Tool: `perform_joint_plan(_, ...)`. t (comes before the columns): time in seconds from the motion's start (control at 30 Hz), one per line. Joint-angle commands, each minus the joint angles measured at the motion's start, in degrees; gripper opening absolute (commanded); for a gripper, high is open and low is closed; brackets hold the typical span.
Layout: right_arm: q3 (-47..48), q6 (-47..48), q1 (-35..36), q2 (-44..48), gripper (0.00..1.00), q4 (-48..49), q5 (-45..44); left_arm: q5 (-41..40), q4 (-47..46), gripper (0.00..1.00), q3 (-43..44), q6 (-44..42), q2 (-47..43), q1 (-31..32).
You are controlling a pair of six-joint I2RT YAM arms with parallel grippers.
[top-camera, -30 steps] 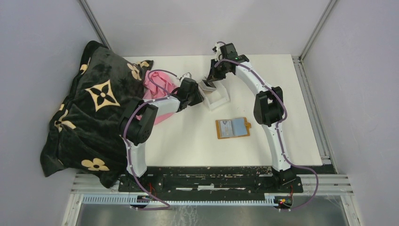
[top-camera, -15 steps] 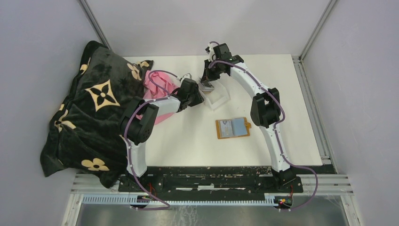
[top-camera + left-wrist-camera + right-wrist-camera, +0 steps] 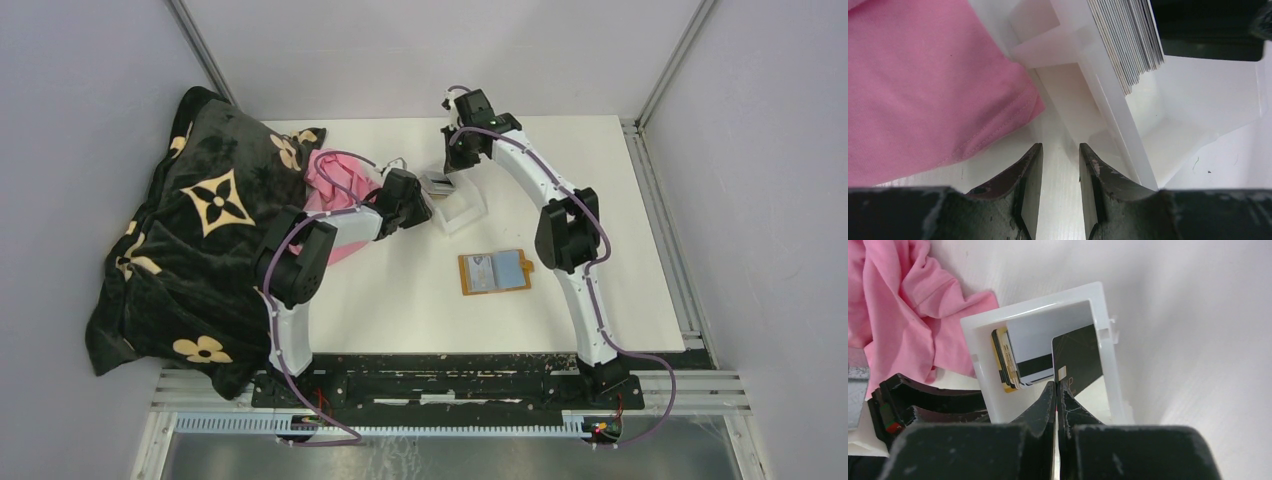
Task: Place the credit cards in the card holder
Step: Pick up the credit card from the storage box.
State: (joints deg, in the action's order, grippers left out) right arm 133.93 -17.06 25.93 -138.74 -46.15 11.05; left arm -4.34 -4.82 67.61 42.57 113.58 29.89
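Observation:
The credit cards stand as a stack on edge in the left part of the clear plastic tray. My right gripper is shut on the lower corner of one dark credit card, which leans apart from the stack inside the tray. In the top view this gripper is at the tray's far end. My left gripper is open and empty, low on the table against the tray's left wall. The orange card holder lies open on the table, nearer than the tray.
A pink cloth lies just left of the tray, touching the left gripper's side. A black blanket with cream flowers covers the table's left part. Walls and metal rails close in the table's back and sides.
My right gripper swung left over the tray and back a little to the right. The left arm and the card holder have not moved.

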Motion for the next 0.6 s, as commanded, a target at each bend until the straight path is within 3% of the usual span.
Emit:
perform_joint_plan(0.0,1.5,3.1,0.5,6.2,0.01,-1.0,-6.2,-1.2,-2.4,0.4,-0.8,-0.8,-4.0,-0.3)
perform_joint_plan(0.57,-5.9,5.0,0.7,13.4,0.01,1.2,-7.9,-2.6,-1.7,0.4,-1.0,-1.8,-7.1,-0.4)
